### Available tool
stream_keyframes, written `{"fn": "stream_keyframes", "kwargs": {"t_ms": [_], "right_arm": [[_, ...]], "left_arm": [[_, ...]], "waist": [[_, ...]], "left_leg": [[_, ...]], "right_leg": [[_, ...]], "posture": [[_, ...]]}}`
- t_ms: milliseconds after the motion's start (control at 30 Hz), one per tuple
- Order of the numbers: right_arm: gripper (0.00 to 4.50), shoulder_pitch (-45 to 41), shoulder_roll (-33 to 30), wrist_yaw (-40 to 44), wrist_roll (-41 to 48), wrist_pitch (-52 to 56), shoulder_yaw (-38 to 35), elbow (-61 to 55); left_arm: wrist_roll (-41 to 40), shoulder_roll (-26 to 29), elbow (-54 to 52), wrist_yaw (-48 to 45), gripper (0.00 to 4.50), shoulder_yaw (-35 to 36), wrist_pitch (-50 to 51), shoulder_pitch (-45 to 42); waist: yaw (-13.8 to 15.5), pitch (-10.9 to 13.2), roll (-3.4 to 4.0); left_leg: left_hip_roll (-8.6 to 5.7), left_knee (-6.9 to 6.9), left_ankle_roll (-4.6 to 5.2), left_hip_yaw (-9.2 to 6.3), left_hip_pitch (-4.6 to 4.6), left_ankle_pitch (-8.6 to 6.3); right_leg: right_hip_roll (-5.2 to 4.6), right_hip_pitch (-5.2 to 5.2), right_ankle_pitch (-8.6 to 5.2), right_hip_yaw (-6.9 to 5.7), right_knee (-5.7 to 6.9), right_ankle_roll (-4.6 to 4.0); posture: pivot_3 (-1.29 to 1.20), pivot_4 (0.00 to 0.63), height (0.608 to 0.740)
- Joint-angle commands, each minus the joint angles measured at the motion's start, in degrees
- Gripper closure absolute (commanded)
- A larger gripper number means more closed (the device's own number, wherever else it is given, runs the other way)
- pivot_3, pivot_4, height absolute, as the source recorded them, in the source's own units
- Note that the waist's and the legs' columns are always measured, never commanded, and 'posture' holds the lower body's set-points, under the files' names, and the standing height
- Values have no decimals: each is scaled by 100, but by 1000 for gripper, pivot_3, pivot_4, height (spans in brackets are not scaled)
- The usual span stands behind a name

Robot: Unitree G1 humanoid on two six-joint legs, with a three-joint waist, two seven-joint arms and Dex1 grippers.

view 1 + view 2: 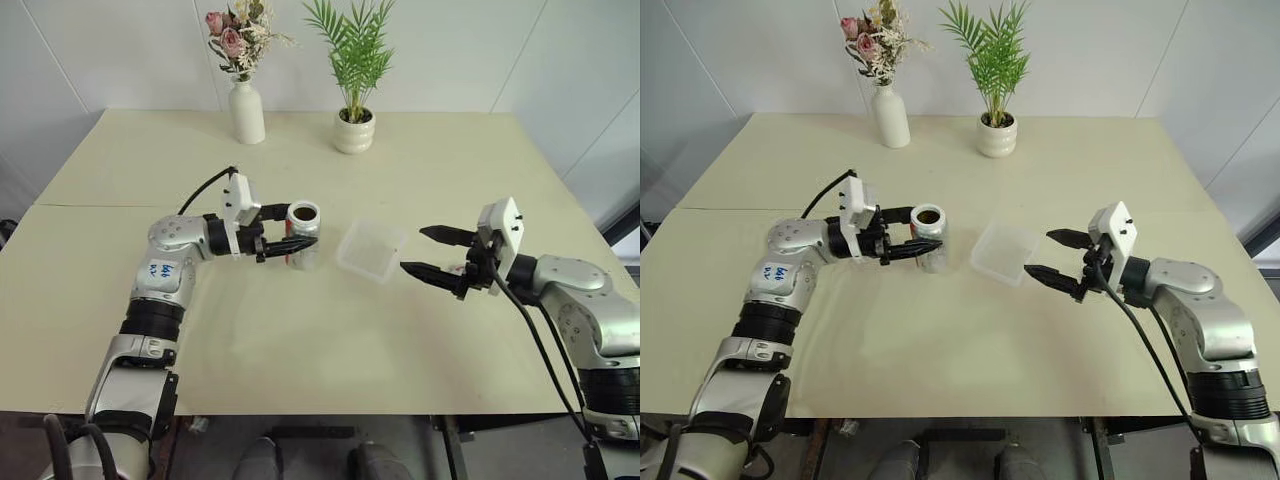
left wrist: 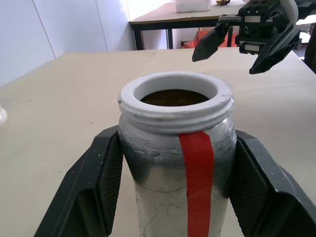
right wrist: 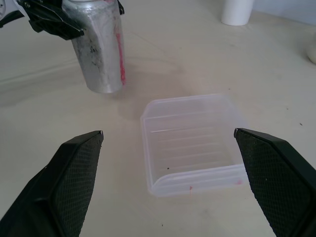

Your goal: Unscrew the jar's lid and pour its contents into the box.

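One silver cylindrical jar (image 2: pixel 175 168) — red-striped, ribbed white rim — beside rounded plastic box (image 3: pixel 190 140).

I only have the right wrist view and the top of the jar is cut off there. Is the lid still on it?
Observer: No. The jar is uncovered, and its white-rimmed mouth is open.
Operator: Is anything left inside?
Observer: Yes. The dark brown contents show just below the rim.
Operator: What's holding it?
Observer: The left gripper is shut on it, with one finger on each side. The jar is upright, on the robot's left of the box.
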Motion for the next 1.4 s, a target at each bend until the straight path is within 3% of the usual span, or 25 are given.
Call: {"fn": "stream_keyframes", "kwargs": {"t_ms": [33,200,333,500,700,1033,1400], "right_arm": [[25,-38,12,-63,41,-62,-142,-188],[25,161,3,-136,128,-30,-293,-244],[25,372,15,-260,284,85,-500,-384],[25,674,-13,-411,424,181,-761,-551],[25,870,110,-709,560,267,-930,-751],[25,1213,541,-1333,704,288,-1068,-1239],[25,1352,1024,-1820,449,5,-861,-1472]], "left_arm": [[128,-56,205,198,1915,73,-206,-281],[456,-338,1085,877,1915,130,-617,-1014],[1240,-560,1961,1400,1915,-296,-1037,-2026],[3132,-665,3237,849,1915,-1971,-1518,-3446],[5213,-955,4003,1690,1915,-3673,-2856,-4796],[7572,-2134,4571,2300,1915,-5751,-3241,-5885],[8757,-2871,4522,3079,1915,-6828,-3908,-6335]], "waist": [[-7,0,0],[4,1,-1],[28,5,-8],[17,5,-9],[-15,7,-11],[8,7,-12],[15,9,-16]], "left_leg": [[0,1,0,0,0,0],[0,12,3,-1,0,-1],[-7,26,6,-8,-15,-3],[-14,21,2,4,-18,-1],[-13,-39,-7,30,-17,4],[-17,-65,-1,71,-24,-3],[-17,-63,0,99,-25,-4]], "right_leg": [[0,0,0,0,1,0],[1,0,1,-1,9,2],[0,0,6,-4,5,11],[-1,5,10,6,-23,21],[4,-26,10,33,-44,23],[-5,-29,3,62,-101,34],[-4,-62,3,97,-63,36]], "posture": [[0,150,740],[0,150,740],[0,150,740],[0,150,740],[0,150,740],[0,150,740],[0,150,740]]}}
